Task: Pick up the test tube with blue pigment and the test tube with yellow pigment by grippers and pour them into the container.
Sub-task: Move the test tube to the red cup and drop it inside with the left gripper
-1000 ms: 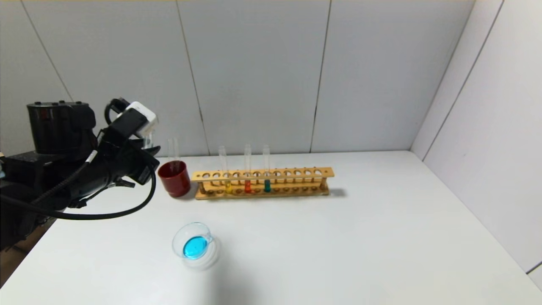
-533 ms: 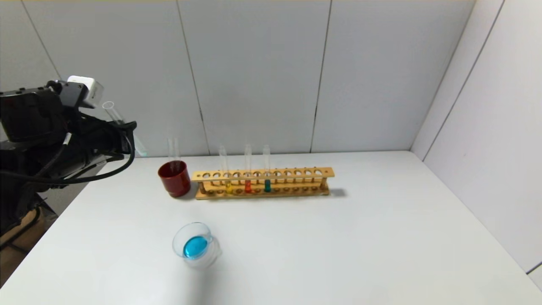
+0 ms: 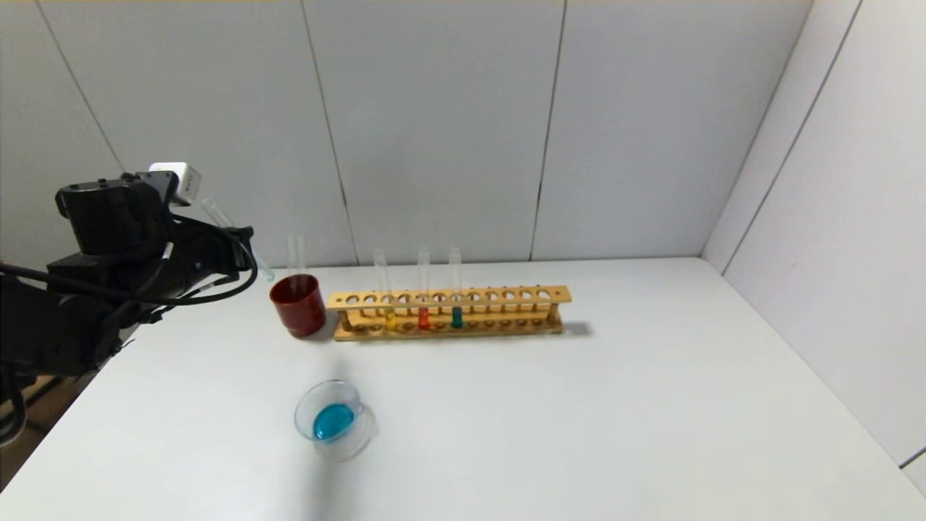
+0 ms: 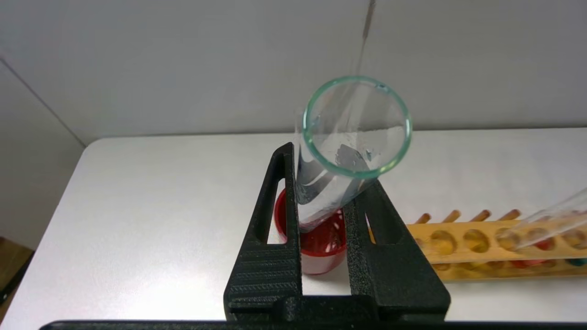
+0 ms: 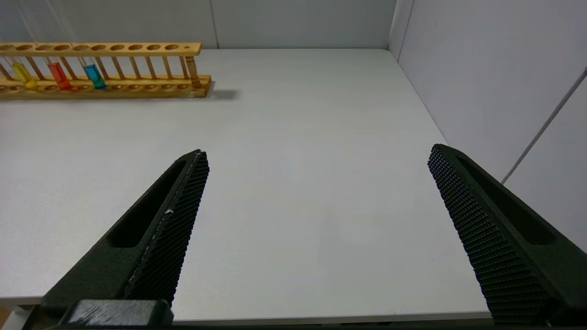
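Observation:
My left gripper [image 3: 242, 242] hangs at the table's back left, just left of the red cup [image 3: 298, 305]. It is shut on the test tube with blue pigment [image 3: 219, 215], which looks clear and drained and leans with its mouth up. In the left wrist view the tube [image 4: 339, 151] sits between the black fingers of the left gripper [image 4: 328, 167], with the cup [image 4: 321, 247] below. The container [image 3: 334, 420], a glass dish with blue liquid in it, stands near the front left. The test tube with yellow pigment [image 3: 390, 318] stands in the wooden rack [image 3: 448, 297]. My right gripper [image 5: 317, 151] is open above bare table.
An orange-red tube [image 3: 423, 317] and a green-teal tube [image 3: 456, 316] stand beside the yellow one. A clear tube [image 3: 295, 257] stands in the red cup. Grey walls close off the back and the right.
The left arm swung up and left with the tube, turning its mouth upward, then came back down and right toward the red cup. Everything on the table has stayed put.

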